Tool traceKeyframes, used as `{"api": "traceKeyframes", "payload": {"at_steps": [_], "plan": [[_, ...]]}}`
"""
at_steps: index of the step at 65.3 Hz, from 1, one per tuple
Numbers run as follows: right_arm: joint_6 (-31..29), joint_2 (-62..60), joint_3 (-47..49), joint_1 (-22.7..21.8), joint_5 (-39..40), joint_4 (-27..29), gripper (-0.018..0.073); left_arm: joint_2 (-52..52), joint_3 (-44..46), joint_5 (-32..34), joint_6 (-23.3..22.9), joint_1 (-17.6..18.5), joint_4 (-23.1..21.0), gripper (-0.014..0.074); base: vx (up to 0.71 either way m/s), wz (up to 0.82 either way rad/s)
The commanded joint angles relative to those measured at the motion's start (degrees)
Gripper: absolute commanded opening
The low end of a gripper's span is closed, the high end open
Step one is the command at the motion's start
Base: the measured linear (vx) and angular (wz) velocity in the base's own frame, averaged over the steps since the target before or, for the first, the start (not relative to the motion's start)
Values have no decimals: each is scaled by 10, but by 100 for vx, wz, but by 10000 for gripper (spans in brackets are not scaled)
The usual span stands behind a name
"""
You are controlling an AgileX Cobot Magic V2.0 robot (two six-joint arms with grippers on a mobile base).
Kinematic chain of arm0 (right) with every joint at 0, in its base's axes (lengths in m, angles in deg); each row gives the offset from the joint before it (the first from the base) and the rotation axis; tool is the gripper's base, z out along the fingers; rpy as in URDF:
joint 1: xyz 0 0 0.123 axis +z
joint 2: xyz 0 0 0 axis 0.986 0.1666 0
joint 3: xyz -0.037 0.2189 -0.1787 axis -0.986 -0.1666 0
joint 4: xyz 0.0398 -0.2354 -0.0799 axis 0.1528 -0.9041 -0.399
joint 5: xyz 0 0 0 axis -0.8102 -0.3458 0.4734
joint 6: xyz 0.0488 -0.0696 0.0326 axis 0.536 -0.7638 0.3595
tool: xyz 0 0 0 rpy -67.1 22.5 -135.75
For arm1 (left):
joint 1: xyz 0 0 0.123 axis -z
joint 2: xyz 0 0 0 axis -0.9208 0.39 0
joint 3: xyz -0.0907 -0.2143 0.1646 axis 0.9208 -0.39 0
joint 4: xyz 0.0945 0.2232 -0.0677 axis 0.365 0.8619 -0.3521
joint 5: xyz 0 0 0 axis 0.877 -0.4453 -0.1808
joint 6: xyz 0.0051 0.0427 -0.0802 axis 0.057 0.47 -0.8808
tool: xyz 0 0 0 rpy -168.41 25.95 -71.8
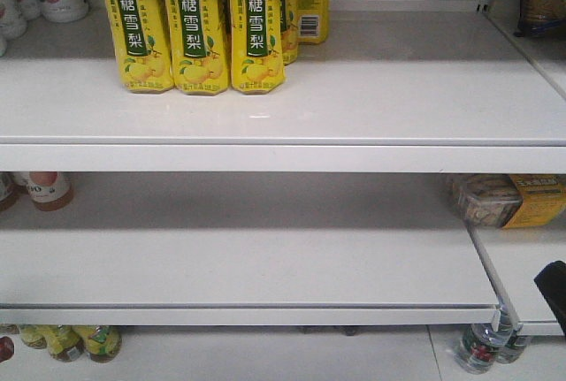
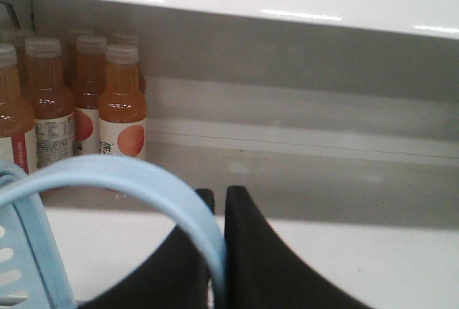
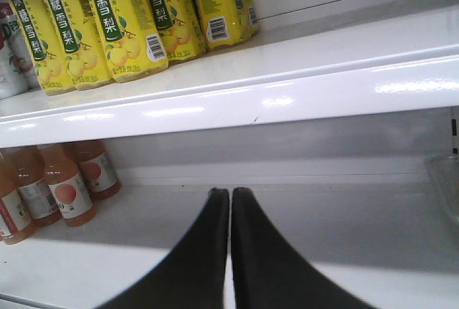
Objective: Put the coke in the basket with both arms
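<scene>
1. Two black wedge jaws of the left gripper (image 2: 219,201) stand nearly together in the left wrist view, with the light blue basket handle (image 2: 122,176) passing down through the narrow slot between them; they pinch that handle.
2. One corner of the basket (image 2: 21,252), with slotted blue plastic, shows at the lower left of that view, just below the handle's arc.
3. Beyond the left gripper stand peach drink bottles (image 2: 122,105) with orange liquid, pale caps and a white label bearing a round peach picture; the small print cannot be read.
4. Both jaws of the right gripper (image 3: 230,198) are pressed together in the right wrist view, tips touching or nearly so, with nothing between them.
5. Above that gripper runs a white shelf edge (image 3: 272,101), and on it stand yellow pear drink bottles (image 3: 107,15) with a dark green stripe reading 冰糖雪梨 in white, and barcodes on their sides.
6. Left of the right gripper, on the lower shelf, more peach bottles (image 3: 68,187) stand in a group.
7. From the front view, three yellow bottles with the same 冰糖雪梨 stripe (image 1: 202,23) stand at the front of the upper shelf (image 1: 354,89).
8. At the right of the middle shelf lies a clear tub with a yellow label (image 1: 508,200); its writing is too blurred to read.
9. No view shows the coke, so its place cannot be told.
</scene>
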State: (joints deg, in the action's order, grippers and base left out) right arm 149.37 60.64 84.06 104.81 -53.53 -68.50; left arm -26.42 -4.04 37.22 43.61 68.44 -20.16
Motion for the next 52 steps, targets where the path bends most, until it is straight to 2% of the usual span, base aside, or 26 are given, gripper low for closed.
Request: {"api": "traceKeyframes", "payload": {"at_steps": [1, 52], "plan": [[-2, 4, 16, -3, -13, -26, -5, 4, 16, 96, 31, 0, 24, -6, 0, 0], [-2, 5, 16, -3, -13, -26, -5, -27, 16, 105, 31, -3, 23, -6, 0, 0]]}}
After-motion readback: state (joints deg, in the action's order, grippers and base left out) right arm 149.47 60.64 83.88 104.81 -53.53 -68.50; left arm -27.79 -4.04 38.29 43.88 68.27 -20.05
